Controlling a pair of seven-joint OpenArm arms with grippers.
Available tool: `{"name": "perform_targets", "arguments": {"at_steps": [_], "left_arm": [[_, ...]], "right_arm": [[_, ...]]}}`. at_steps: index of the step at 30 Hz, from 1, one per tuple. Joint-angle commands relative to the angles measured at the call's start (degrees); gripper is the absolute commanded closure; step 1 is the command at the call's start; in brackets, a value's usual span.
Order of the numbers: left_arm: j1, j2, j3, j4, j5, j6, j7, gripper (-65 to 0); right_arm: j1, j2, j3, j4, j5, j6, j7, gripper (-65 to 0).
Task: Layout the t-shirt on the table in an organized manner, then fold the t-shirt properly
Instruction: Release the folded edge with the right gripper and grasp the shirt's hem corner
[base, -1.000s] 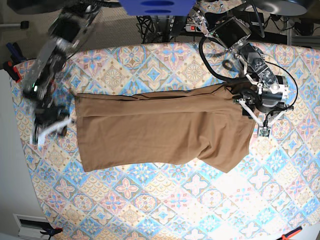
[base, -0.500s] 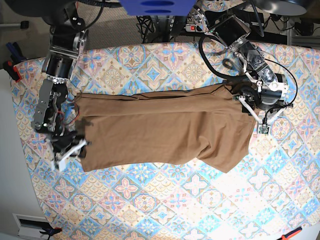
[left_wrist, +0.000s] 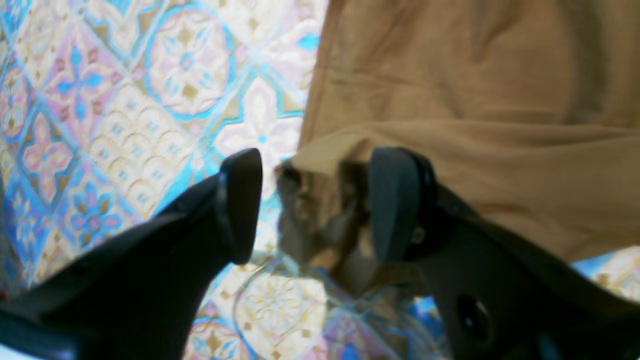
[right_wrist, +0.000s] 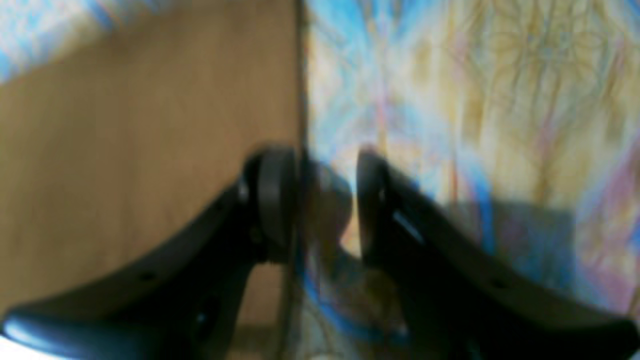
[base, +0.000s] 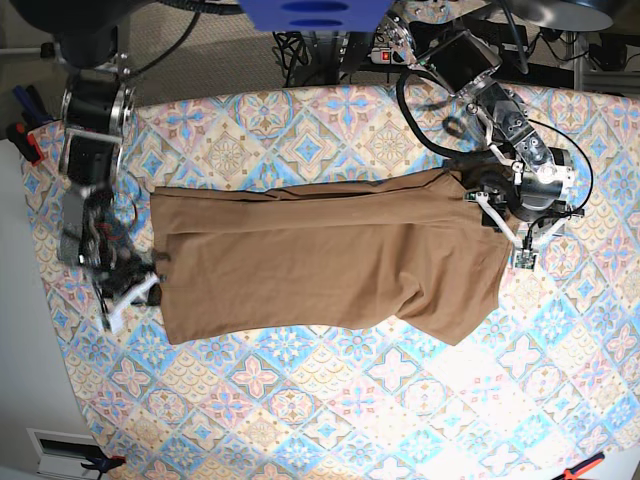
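In the left wrist view we see our left gripper (left_wrist: 315, 205) with its two dark fingers (left_wrist: 240, 200) spread apart. A folded edge of the t-shirt (left_wrist: 475, 100) lies between them, but the pads are not pressed onto it, so the fingers are released. One finger sits over bare patterned cloth and the other sits over the tan fabric.

In the right wrist view our right gripper (right_wrist: 325, 205) also has a gap between its fingers (right_wrist: 272, 200), and they hold nothing. They straddle the straight edge of the t-shirt (right_wrist: 140, 150), one finger over the fabric and one over the bench (right_wrist: 475, 100). This picture is blurred, so we cannot tell whether the tips touch the surface.

In the base view the left gripper (base: 520, 235) is at the shirt's right end and the right gripper (base: 125, 290) is just beside its left edge, near the lower left corner.

The t-shirt (base: 320, 265) is plain tan-brown. It lies flat and stretched lengthwise across the middle of the bench (base: 330, 400). Its left edge is straight and nearly square. A long crease runs near the top edge. Toward the right the lower edge curves down into a wider flap. The right end bunches a little under the left gripper. Floral diamond tiles in blue, pink and cream show all around the garment.
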Motion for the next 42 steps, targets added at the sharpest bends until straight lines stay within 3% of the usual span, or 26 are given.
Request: {"name": "perform_targets", "arguments": {"at_steps": [1,6,10,17,23,36,38,42], "left_arm": [[-0.74,-0.48,0.19,1.06,-0.12,0.34,-0.84,-33.1],[-0.74,-0.48,0.19,1.06,-0.12,0.34,-0.84,-33.1],[-0.74,-0.48,0.19,1.06,-0.12,0.34,-0.84,-33.1],[-0.74,-0.48,0.19,1.06,-0.12,0.34,-0.84,-33.1],[-0.74,-0.48,0.19,1.06,-0.12,0.34,-0.84,-33.1],[-0.74,-2.07,0.19,0.98,-0.03,0.34,-0.84,-33.1],[-0.74,-2.07,0.19,0.89,-0.03,0.34,-0.84,-33.1],[-0.74,-2.07,0.19,0.89,-0.03,0.34,-0.84,-33.1]], "right_arm": [[5.12,0.32,0.04,-0.45,1.92,1.1,4.02,-20.5],[6.61,0.32,-0.14,-12.75,1.92,2.86,11.31,-20.5],[10.83,0.06,-0.4,-18.82,1.92,3.91,14.13,-20.5],[11.89,-3.37,-7.7,-23.83,1.92,3.91,20.02,-20.5],[11.89,-5.74,-8.67,-24.09,1.92,3.91,20.54,-20.5],[11.62,-5.83,-8.75,-24.01,1.92,3.91,19.75,-20.3],[11.53,-6.36,-8.75,-23.57,1.92,3.91,17.99,-17.3],[11.53,-6.45,-8.75,-23.57,1.92,3.91,15.27,-2.8]]}}
